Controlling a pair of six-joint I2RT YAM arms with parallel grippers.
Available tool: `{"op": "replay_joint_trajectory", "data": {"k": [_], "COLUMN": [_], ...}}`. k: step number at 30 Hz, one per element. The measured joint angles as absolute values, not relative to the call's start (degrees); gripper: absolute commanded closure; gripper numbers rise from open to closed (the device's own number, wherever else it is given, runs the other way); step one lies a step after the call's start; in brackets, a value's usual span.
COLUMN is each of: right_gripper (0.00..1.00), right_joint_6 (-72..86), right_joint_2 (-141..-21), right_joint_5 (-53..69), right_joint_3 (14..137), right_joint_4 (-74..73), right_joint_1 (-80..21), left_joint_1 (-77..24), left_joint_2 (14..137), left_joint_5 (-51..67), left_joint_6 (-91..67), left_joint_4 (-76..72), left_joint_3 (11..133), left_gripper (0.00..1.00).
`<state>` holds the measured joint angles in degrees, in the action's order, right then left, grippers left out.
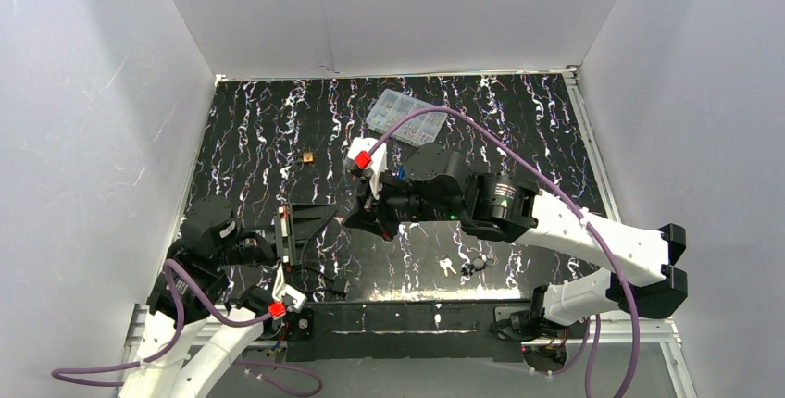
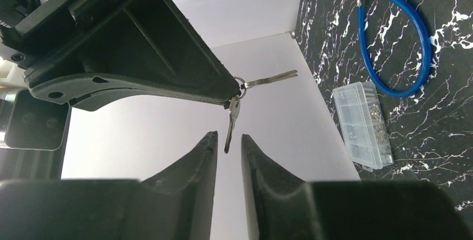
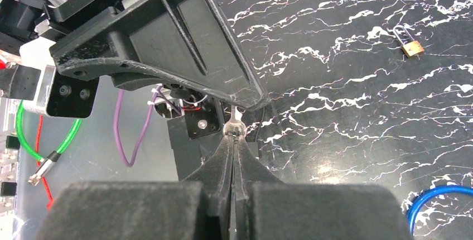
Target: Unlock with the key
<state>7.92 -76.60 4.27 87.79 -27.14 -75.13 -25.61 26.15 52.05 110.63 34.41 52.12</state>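
right gripper (image 3: pixel 234 135) clenched on the keys (image 2: pixel 240 90) at the ring, held up in the air. hanging key (image 2: pixel 231 121) points down, its tip between the left gripper (image 2: pixel 227 139) fingers. Those stand narrowly apart, not touching it as far as I can see. side key (image 2: pixel 271 78) sticks out sideways. padlock (image 3: pixel 412 48) lies on the mat (image 3: pixel 346 139) — well apart from both grippers.

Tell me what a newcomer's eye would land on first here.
Mid-table, the right tool pinches a key bunch, one key dangling between the parted fingers of the left tool. Beyond them, a blue cable loop lies beside a clear parts box, and a small brass padlock sits alone at back left.
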Motion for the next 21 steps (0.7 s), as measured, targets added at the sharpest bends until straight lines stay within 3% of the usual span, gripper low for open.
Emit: {"op": "replay_joint_trajectory", "data": {"k": [8, 14, 15, 19, 21], "right_gripper": [0.99, 0.97, 0.93, 0.54, 0.48], "right_joint_6": [8.08, 8.93, 9.04, 9.76, 10.31], "right_joint_2": [-77.45, -77.58, -77.60, -77.58, -77.54], "right_joint_5": [4.32, 4.12, 3.99, 3.62, 3.62], "right_joint_3": [88.40, 88.40, 88.40, 88.38, 88.36], "right_joint_4": [-26.87, -26.28, -26.20, -25.74, -25.28], "right_joint_1": [-75.13, -75.11, -75.11, -75.11, -75.11], "left_joint_1": [-25.63, -25.61, -25.63, -25.61, -25.63], "left_joint_2": [26.15, 26.15, 26.15, 26.13, 26.09], "left_joint_5": [51.37, 50.13, 50.02, 49.17, 48.58], "left_joint_6": [110.52, 110.30, 110.30, 110.06, 109.51], "left_joint_4": [34.57, 35.16, 35.16, 34.92, 34.17], "left_joint_3": [52.12, 52.12, 52.12, 52.12, 52.01], "left_gripper": [0.99, 1.00, 1.00, 1.00, 1.00]}}
